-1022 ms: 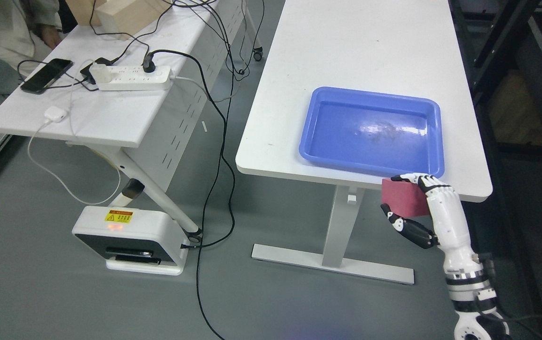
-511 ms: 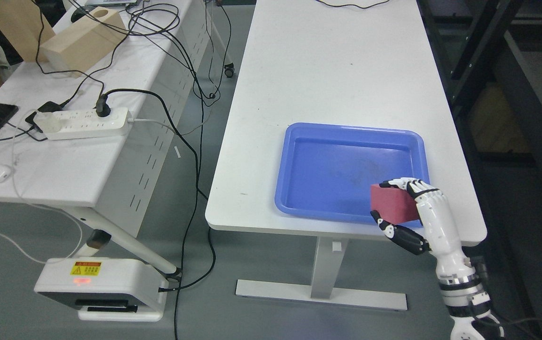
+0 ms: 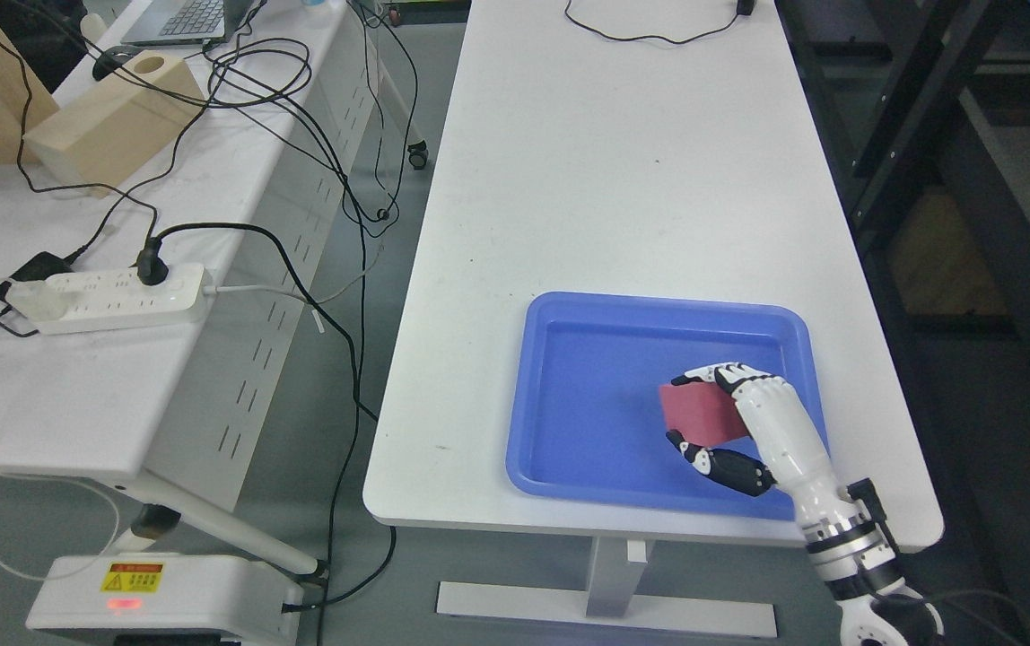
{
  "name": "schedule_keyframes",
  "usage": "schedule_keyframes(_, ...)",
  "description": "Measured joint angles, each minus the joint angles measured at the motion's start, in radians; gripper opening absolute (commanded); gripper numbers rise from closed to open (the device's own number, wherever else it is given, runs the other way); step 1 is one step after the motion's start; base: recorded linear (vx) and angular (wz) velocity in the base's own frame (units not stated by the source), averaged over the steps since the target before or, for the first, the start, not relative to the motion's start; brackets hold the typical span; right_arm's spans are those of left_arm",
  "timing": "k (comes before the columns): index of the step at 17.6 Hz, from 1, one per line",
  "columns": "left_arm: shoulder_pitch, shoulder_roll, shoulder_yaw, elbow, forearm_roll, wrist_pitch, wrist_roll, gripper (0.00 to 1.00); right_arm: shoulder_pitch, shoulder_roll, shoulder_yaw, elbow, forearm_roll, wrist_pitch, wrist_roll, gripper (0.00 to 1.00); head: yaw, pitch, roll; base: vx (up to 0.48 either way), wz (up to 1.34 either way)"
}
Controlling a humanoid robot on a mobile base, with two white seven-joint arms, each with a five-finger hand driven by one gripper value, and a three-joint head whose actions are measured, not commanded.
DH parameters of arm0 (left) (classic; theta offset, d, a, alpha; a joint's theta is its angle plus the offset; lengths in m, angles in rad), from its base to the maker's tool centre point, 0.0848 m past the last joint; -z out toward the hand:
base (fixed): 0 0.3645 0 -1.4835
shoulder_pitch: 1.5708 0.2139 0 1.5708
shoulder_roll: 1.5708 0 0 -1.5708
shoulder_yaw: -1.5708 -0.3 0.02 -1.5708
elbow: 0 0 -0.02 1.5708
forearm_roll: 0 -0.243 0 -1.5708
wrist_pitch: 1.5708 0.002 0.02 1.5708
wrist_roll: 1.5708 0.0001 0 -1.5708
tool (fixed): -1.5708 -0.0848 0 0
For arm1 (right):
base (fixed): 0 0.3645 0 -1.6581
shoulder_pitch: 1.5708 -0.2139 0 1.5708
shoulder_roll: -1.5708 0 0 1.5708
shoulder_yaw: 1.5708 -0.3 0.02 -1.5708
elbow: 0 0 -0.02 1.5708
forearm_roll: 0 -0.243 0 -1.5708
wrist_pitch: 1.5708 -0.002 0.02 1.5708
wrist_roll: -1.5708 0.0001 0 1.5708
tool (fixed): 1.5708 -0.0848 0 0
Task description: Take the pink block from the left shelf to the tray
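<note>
- Grey floor runs between two white desks: a long desk [image 3: 623, 179] on the right that carries the tray, and a side desk [image 3: 57, 395] on the left cluttered with a power strip [image 3: 107, 299], black cables [image 3: 300, 117], two wooden boxes [image 3: 111, 130] and, at the far edge, a laptop [image 3: 187, 18].
- Dark metal shelving [image 3: 946, 135] stands along the right side of the long desk; no left shelf shows in this view.
- At the near end of the long desk lies the blue tray [image 3: 587, 449], its floor bare apart from what the hand brings in.
- Reaching in from the lower right, the right hand [image 3: 717, 417] sits over the right half of the tray, fingers [image 3: 703, 372] across the far side and thumb [image 3: 721, 462] on the near side of the pink block [image 3: 699, 411], clamped on it.
- Held this way, the pink block is inside the tray's rim in the picture; whether it touches the tray floor or hangs just above it cannot be told.
- No left arm shows anywhere.
- Judged from this, the fetch and carry are done and the placing step is in hand.
- What the next move calls for: lower the block until it rests flat on the tray floor, then spread fingers and thumb evenly so it does not tip or drag, and lift the hand up and back clear of the near rim.
</note>
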Motion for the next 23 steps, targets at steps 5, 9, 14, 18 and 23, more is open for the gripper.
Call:
schedule_keyframes(5, 0.000, 0.000, 0.000, 0.000, 0.000, 0.000, 0.000, 1.00, 0.020, 0.000, 0.016, 0.000, -0.046, 0.012, 0.006, 0.69, 0.0000, 0.000, 0.000, 0.123, 0.00)
schedule_keyframes(9, 0.000, 0.000, 0.000, 0.000, 0.000, 0.000, 0.000, 1.00, 0.044, 0.000, 0.024, 0.000, -0.152, 0.015, 0.048, 0.80, 0.0000, 0.000, 0.000, 0.054, 0.00)
schedule_keyframes(14, 0.000, 0.000, 0.000, 0.000, 0.000, 0.000, 0.000, 1.00, 0.064, 0.000, 0.024, 0.000, -0.264, 0.015, 0.078, 0.92, 0.0000, 0.000, 0.000, 0.000, 0.00)
schedule_keyframes(18, 0.000, 0.000, 0.000, 0.000, 0.000, 0.000, 0.000, 1.00, 0.078, 0.000, 0.018, 0.000, -0.353, 0.015, 0.082, 0.99, 0.0000, 0.000, 0.000, 0.000, 0.00)
schedule_keyframes(23, 0.000, 0.000, 0.000, 0.000, 0.000, 0.000, 0.000, 1.00, 0.084, 0.000, 0.019, 0.000, -0.463, 0.016, 0.083, 0.99, 0.0000, 0.000, 0.000, 0.000, 0.00)
